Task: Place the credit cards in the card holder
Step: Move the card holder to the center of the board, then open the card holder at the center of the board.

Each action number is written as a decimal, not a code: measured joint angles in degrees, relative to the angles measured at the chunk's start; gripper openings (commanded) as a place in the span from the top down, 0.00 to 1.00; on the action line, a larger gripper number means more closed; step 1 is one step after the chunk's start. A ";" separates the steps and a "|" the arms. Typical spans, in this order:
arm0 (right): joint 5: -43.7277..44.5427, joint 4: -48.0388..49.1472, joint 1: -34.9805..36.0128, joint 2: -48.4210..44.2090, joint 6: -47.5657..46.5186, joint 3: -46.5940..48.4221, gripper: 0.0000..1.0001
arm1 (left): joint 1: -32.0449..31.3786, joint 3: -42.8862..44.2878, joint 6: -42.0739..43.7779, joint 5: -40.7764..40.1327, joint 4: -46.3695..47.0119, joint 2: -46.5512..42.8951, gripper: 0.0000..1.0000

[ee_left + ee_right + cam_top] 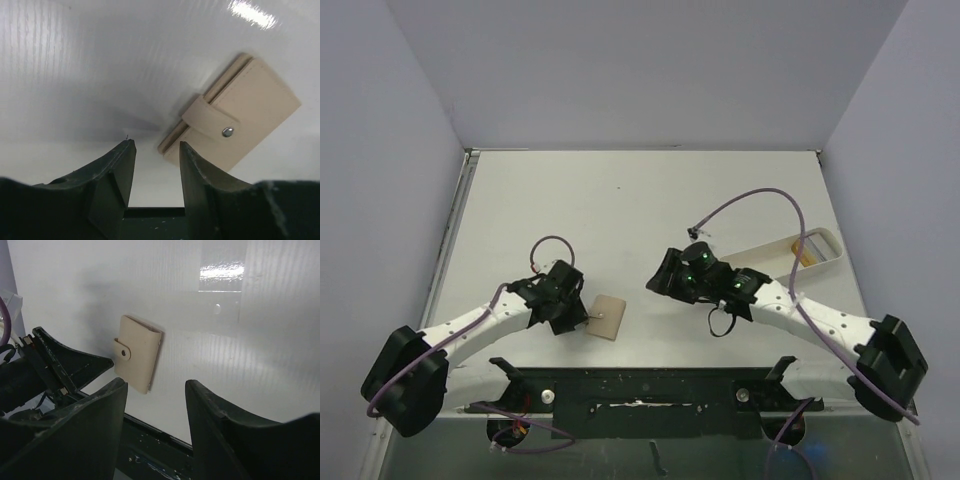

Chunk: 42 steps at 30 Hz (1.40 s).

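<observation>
Card holder (260, 100), tan leather-like rectangle, snapped shut, left pincer (156, 144) and right pincer (156, 382) apart.

card holder (245, 107) inside: hidden, since the flap is snapped shut.
card holder near edge: partly behind the left jaws in the left wrist view.
white tray (828, 240) near end: covered by the right arm (790, 310).
tray contents: too small to tell.

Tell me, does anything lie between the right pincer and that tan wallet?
Nothing: only bare white table separates the right pincer from the card holder, clearest in the right wrist view.
</observation>
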 measured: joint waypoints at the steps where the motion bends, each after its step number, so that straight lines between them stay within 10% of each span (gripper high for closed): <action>1: -0.07 1.53 1.18 2.75 0.15 0.28 0.51 | -0.02 -0.94 0.04 0.63 0.09 -0.02 0.65; 25: -5.73 18.86 6.40 26.01 -2.82 1.81 0.64 | -0.39 -11.89 -6.56 15.76 22.40 -1.36 0.77; 36: -9.35 22.62 5.92 30.64 -6.49 1.77 1.00 | -0.39 -10.93 -6.14 15.74 22.32 -0.24 0.71; 42: -9.51 22.60 5.99 29.22 -7.72 1.60 1.00 | -0.39 -7.87 -4.48 14.45 19.56 0.15 0.62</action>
